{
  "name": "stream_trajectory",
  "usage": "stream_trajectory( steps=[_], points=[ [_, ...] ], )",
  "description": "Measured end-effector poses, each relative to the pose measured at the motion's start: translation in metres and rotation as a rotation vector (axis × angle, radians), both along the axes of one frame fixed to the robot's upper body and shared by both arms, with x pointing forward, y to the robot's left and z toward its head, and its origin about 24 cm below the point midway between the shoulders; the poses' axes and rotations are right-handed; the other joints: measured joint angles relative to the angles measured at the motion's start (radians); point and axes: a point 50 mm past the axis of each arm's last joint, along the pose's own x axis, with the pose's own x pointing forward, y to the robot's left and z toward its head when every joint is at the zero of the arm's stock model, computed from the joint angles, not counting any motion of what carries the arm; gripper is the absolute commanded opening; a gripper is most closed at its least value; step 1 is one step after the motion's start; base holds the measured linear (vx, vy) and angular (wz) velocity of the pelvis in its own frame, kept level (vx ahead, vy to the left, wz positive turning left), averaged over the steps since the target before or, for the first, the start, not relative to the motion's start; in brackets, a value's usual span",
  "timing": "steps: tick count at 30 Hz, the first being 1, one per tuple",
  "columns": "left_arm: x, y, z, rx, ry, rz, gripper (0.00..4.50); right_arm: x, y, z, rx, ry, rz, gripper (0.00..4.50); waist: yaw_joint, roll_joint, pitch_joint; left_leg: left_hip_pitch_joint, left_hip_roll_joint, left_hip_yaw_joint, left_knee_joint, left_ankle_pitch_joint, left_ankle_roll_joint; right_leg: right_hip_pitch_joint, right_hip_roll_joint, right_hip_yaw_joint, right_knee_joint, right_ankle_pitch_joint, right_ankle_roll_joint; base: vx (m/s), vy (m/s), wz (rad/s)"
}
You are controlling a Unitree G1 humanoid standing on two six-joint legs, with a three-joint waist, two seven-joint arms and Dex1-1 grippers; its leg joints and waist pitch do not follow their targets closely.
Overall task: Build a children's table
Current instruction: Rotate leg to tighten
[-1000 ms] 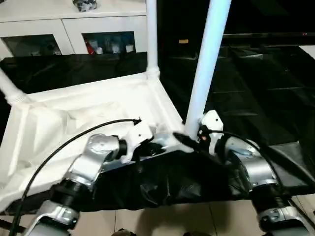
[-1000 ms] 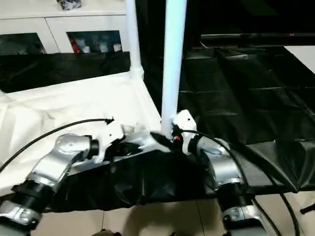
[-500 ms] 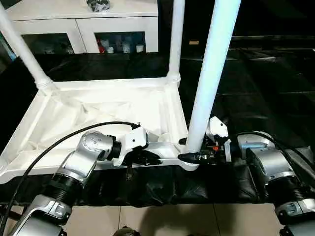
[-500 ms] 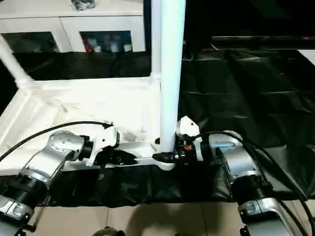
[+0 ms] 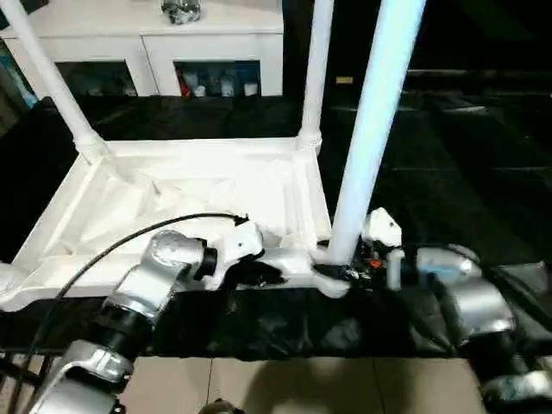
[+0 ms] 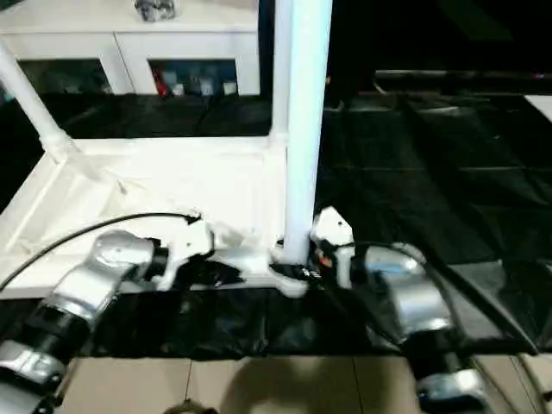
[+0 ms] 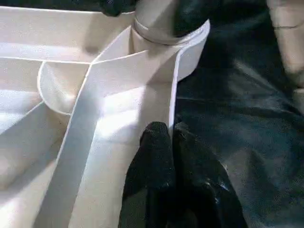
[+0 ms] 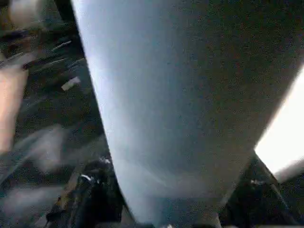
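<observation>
While the upturned tabletop [image 5: 198,185] is lying on black sheeting [image 5: 448,164], the left gripper [image 7: 167,135] is pinching its near rim, fingers pressed together. The right gripper [image 5: 332,274], reaching in level, is straddling the near-corner leg [image 5: 366,129] at its base.

Both head views look forward and down over the upturned tabletop [image 5: 181,194], while the left wrist view looks along the near rim and the right one sits close against the near-right leg [image 5: 366,147].

2 silver metal forearms, black ribbed collars, white wrist housings. Black cable arcs over left arm [image 5: 142,289]; right arm [image 5: 461,293] has red-orange marks near wrist. Left gripper [image 7: 168,135] fingers glossy black.
</observation>
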Motion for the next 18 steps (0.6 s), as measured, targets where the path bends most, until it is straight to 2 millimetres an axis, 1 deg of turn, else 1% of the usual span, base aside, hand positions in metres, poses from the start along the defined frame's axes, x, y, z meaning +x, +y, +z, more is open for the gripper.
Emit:
stream_trajectory(
  steps=[1,2,4,5,7,9,10,12,13,14,15,16,17,18],
  points=[
    [0.002,-0.003,0.000,0.007,-0.009,0.025,0.00,0.003,0.003,-0.002,0.001,-0.008,-0.068,1.98,-0.008,0.003,0.001,0.002,-0.001,-0.002,-0.001,0.000,0.000,0.000,-0.001,-0.002,-0.003,-0.004,0.007,-0.055,0.005,-0.02],
    [0.003,-0.005,-0.001,0.009,-0.015,0.044,0.00,0.005,0.004,-0.004,0.004,-0.013,-0.117,1.97,-0.012,0.004,0.001,0.003,-0.001,-0.003,-0.003,0.000,0.000,0.001,-0.001,-0.004,-0.010,-0.004,0.007,-0.065,0.019,-0.06],
    [0.005,-0.012,-0.003,0.001,-0.017,0.114,0.00,0.012,0.011,-0.005,0.034,-0.025,-0.271,1.96,-0.028,0.007,0.002,0.004,-0.001,-0.008,-0.008,0.000,0.000,0.005,-0.001,-0.012,-0.025,-0.004,0.007,-0.052,0.030,-0.06],
    [0.006,-0.015,-0.003,-0.003,-0.016,0.135,0.00,0.015,0.013,-0.006,0.029,-0.033,-0.328,1.96,-0.038,0.013,0.003,0.003,-0.001,-0.013,-0.009,0.000,0.000,0.011,-0.005,-0.025,-0.038,-0.004,0.007,0.000,0.000,0.00],
    [0.007,-0.023,-0.004,-0.005,-0.015,0.185,0.00,0.020,0.019,-0.008,0.050,-0.029,-0.475,1.95,-0.060,0.018,0.006,0.006,-0.001,-0.017,-0.013,0.000,0.000,0.024,-0.015,-0.049,-0.056,-0.004,0.007,-0.032,0.057,-0.09],
    [0.008,-0.029,-0.004,-0.001,-0.026,0.219,0.00,0.025,0.026,-0.009,0.068,-0.023,-0.596,1.95,-0.073,0.022,0.010,0.006,-0.002,-0.021,-0.014,0.000,0.000,0.035,-0.016,-0.057,-0.065,-0.004,0.007,-0.008,0.030,-0.04],
    [0.008,-0.032,-0.004,-0.001,-0.028,0.233,0.00,0.028,0.029,-0.008,0.062,-0.026,-0.633,1.95,-0.080,0.023,0.012,0.007,-0.002,-0.023,-0.015,-0.001,0.000,0.036,-0.016,-0.058,-0.068,-0.005,0.007,0.000,0.000,0.00],
    [0.009,-0.033,-0.004,0.004,-0.036,0.245,0.00,0.030,0.032,-0.008,0.061,-0.025,-0.672,1.95,-0.086,0.022,0.014,0.008,-0.004,-0.022,-0.019,-0.001,0.000,0.035,-0.016,-0.055,-0.066,-0.006,0.006,0.000,0.000,0.00],
    [0.009,-0.033,-0.004,0.008,-0.038,0.252,0.00,0.031,0.034,-0.008,0.053,-0.029,-0.679,1.95,-0.088,0.021,0.017,0.016,-0.005,-0.021,-0.024,-0.001,0.000,0.033,-0.017,-0.058,-0.070,-0.006,0.006,0.000,0.000,0.00],
    [0.009,-0.032,-0.004,0.010,-0.039,0.255,0.00,0.032,0.036,-0.007,0.049,-0.033,-0.679,1.95,-0.089,0.023,0.019,0.017,-0.003,-0.022,-0.025,-0.001,0.000,0.035,-0.018,-0.065,-0.073,-0.006,0.006,0.000,0.000,0.00],
    [0.010,-0.032,-0.004,0.011,-0.045,0.261,0.00,0.033,0.039,-0.006,0.049,-0.037,-0.673,1.95,-0.093,0.032,0.022,0.015,-0.001,-0.031,-0.025,-0.001,0.000,0.039,-0.022,-0.086,-0.078,-0.006,0.007,0.000,0.000,0.00],
    [0.011,-0.032,-0.003,0.011,-0.050,0.262,0.00,0.033,0.041,-0.005,0.050,-0.044,-0.668,2.30,-0.091,0.037,0.025,0.007,0.003,-0.034,-0.029,-0.001,0.000,0.050,-0.024,-0.097,-0.070,-0.015,0.008,0.000,0.000,0.00],
    [0.012,-0.032,-0.001,0.015,-0.057,0.260,0.00,0.033,0.041,-0.005,0.053,-0.046,-0.668,2.30,-0.079,0.038,0.027,0.003,0.000,-0.031,-0.029,-0.001,-0.001,0.043,-0.027,-0.068,0.006,-0.068,-0.006,-0.061,-0.035,0.04],
    [0.012,-0.033,0.000,0.018,-0.065,0.254,0.00,0.032,0.041,-0.006,0.062,-0.044,-0.673,2.30,-0.068,-0.002,0.016,0.008,-0.006,0.000,-0.029,0.000,-0.001,0.041,-0.036,-0.023,0.043,-0.079,0.006,0.028,-0.128,0.13]
  ],
)
